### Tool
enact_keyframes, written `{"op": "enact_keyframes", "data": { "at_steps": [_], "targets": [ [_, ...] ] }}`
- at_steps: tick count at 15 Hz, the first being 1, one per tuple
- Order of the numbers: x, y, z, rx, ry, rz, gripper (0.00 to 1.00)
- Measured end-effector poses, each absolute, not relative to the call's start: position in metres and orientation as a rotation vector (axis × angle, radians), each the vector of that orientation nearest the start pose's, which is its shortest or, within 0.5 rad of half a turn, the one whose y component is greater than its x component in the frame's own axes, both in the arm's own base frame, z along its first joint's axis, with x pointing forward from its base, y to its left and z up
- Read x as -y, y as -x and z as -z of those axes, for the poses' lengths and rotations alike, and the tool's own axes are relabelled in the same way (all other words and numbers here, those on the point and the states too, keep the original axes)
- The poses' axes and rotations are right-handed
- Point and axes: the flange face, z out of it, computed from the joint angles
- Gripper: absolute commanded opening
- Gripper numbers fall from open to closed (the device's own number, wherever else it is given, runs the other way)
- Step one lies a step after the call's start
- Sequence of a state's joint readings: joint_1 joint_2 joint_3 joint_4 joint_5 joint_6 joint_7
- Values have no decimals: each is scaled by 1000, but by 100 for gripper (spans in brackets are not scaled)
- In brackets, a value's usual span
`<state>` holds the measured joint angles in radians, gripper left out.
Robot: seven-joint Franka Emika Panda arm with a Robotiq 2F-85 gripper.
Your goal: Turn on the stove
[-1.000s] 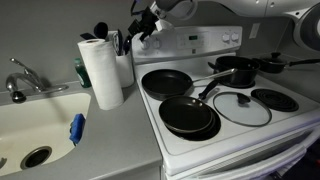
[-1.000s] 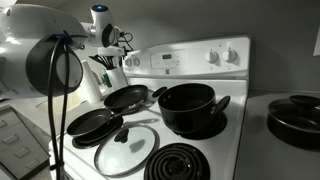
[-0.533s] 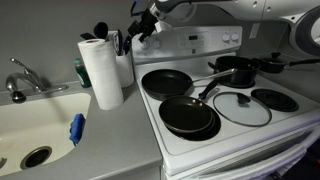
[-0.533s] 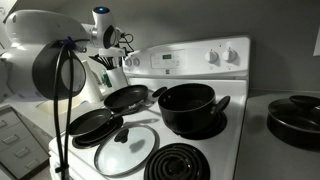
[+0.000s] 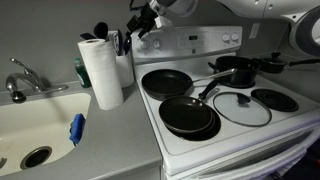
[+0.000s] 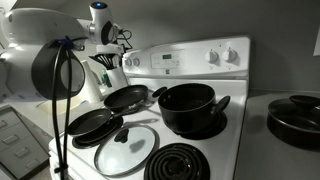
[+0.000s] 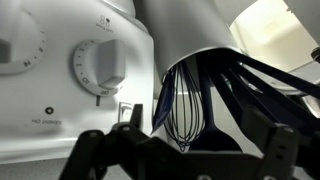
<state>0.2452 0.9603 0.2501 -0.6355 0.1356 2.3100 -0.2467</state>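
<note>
The stove (image 5: pixel 235 140) is a white range with a raised back panel (image 6: pixel 190 58) carrying round white knobs (image 6: pixel 232 53). In the wrist view two knobs show, one close (image 7: pixel 98 66) and one at the left edge (image 7: pixel 15 50). My gripper (image 5: pixel 138 30) hovers at the panel's end beside the utensil holder; it also shows in an exterior view (image 6: pixel 112 45). Its fingers (image 7: pixel 185 150) are spread wide and hold nothing. A whisk (image 7: pixel 185 110) and dark utensils stand in the holder in front of it. The gripper touches no knob.
Two black frying pans (image 5: pixel 165 82) (image 5: pixel 190 115) and a black pot (image 6: pixel 188 105) sit on the burners, and a glass lid lies on the stovetop between burners. A paper towel roll (image 5: pixel 100 70) and utensil holder (image 5: pixel 122 55) stand on the counter by a sink (image 5: pixel 30 120).
The gripper has risen slightly. Nothing else has moved.
</note>
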Motion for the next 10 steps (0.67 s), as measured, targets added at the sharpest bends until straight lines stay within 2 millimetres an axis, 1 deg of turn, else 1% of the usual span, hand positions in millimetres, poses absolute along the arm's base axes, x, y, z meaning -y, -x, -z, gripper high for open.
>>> {"op": "enact_keyframes", "data": {
  "at_steps": [3,10],
  "targets": [
    [-283,-777,-504,651,2523,955,100],
    [-281,-782,-490,658,2526,950,100]
  ]
}}
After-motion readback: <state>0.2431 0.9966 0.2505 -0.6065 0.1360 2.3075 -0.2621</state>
